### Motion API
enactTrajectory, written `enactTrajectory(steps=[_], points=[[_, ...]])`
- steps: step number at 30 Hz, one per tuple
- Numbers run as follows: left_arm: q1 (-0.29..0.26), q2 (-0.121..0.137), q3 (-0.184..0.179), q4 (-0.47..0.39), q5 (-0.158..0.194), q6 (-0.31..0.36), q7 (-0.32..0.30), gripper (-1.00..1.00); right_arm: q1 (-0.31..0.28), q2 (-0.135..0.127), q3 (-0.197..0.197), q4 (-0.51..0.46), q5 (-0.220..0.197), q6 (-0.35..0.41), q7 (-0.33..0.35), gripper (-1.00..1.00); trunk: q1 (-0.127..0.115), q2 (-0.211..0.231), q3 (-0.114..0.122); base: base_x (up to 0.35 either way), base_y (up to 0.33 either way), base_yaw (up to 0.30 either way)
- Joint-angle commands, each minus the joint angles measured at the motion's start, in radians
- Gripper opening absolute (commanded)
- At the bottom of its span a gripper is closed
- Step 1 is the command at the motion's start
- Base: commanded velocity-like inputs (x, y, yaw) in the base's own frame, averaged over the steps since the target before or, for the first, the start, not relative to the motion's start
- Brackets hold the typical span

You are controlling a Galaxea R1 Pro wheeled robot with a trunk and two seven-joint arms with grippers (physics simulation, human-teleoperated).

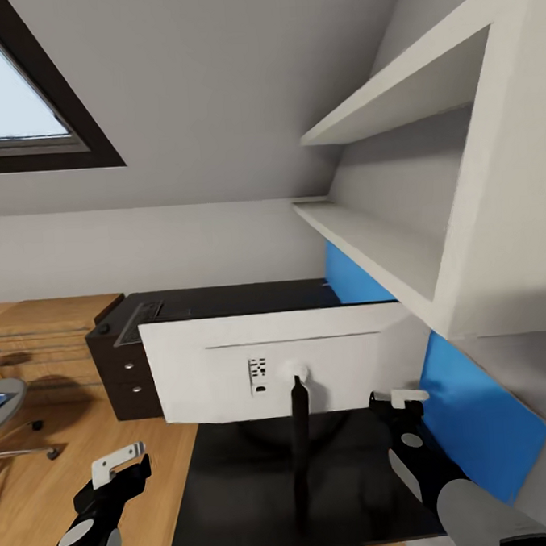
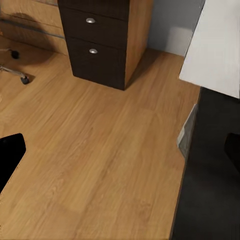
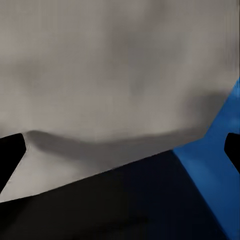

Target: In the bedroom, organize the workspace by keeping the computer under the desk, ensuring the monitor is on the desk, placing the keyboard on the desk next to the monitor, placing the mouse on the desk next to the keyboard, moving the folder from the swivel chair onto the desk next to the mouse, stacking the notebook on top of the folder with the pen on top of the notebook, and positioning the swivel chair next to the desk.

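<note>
On the desk, monitor stands

One monitor on one desk, two grippers, left and right, two wall shelves, one skylight, one swivel chair.

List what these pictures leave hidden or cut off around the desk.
- Monitor: head view shows its white back; the screen faces away.
- Keyboard: head view, at most a corner hidden behind the monitor; keys too small to make out.
- Swivel chair: cut off by the head view's left edge.
- Under the desk: the black top hides it.
- Right gripper: jaws' state unclear.
</note>
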Motion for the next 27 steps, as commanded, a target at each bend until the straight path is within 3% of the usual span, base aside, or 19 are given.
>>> enactTrajectory(steps=[1,4,6,8,9,10,12,13,15,17,21,27], points=[[-0.001,-0.001,0.009,-0.002,0.005,0.005,0.004,1.00,-0.001,-0.001,0.008,0.001,-0.003,-0.002,-0.006,1.00,0.001,-0.001,-0.002,0.323,0.102,0.000],[-0.001,0.000,0.066,-0.006,0.007,0.005,0.004,1.00,-0.001,-0.001,0.008,0.001,-0.003,-0.002,-0.006,1.00,0.001,-0.001,-0.002,0.323,0.112,0.000],[-0.001,0.000,0.127,-0.013,0.020,0.005,0.005,1.00,-0.001,-0.001,0.008,0.001,-0.003,-0.002,-0.006,1.00,0.001,-0.001,-0.002,0.323,0.100,0.000],[-0.001,0.002,0.189,-0.026,0.059,0.004,0.003,1.00,-0.001,-0.002,0.008,0.001,-0.003,-0.002,-0.006,1.00,0.001,-0.001,-0.002,0.324,0.054,0.000],[-0.001,0.009,0.225,-0.033,0.099,0.004,0.001,1.00,-0.001,-0.002,0.008,0.001,-0.003,-0.002,-0.006,1.00,0.001,-0.001,-0.002,0.324,0.030,0.000],[-0.001,0.031,0.281,-0.040,0.197,0.003,-0.001,1.00,-0.001,-0.002,0.007,0.001,-0.003,-0.002,-0.006,1.00,0.001,-0.001,-0.002,0.321,0.012,0.000],[-0.001,0.052,0.336,-0.043,0.289,0.000,-0.001,1.00,-0.001,-0.002,0.007,0.001,-0.003,-0.002,-0.007,1.00,0.001,-0.001,-0.002,0.248,0.007,0.000],[-0.001,0.056,0.355,-0.043,0.310,0.000,-0.001,1.00,-0.001,-0.002,0.007,0.001,-0.003,-0.002,-0.007,1.00,0.001,-0.001,-0.002,0.168,0.004,0.000],[-0.001,0.065,0.453,-0.044,0.379,-0.002,-0.002,1.00,-0.001,-0.003,0.007,0.001,-0.003,-0.002,-0.007,1.00,0.001,-0.001,-0.002,0.088,0.002,0.000],[-0.001,0.069,0.512,-0.046,0.412,-0.002,-0.001,1.00,-0.001,-0.003,0.007,0.001,-0.003,-0.002,-0.007,1.00,0.001,-0.001,-0.002,0.036,0.001,0.000],[-0.001,0.071,0.548,-0.046,0.430,-0.003,-0.001,1.00,-0.001,-0.004,0.007,0.001,-0.003,-0.002,-0.006,1.00,0.001,-0.001,-0.002,0.012,0.000,0.000],[-0.001,0.072,0.555,-0.046,0.434,-0.005,-0.002,1.00,-0.001,-0.003,0.008,0.001,-0.003,-0.003,-0.005,1.00,0.001,-0.001,-0.002,0.115,0.025,0.000]])
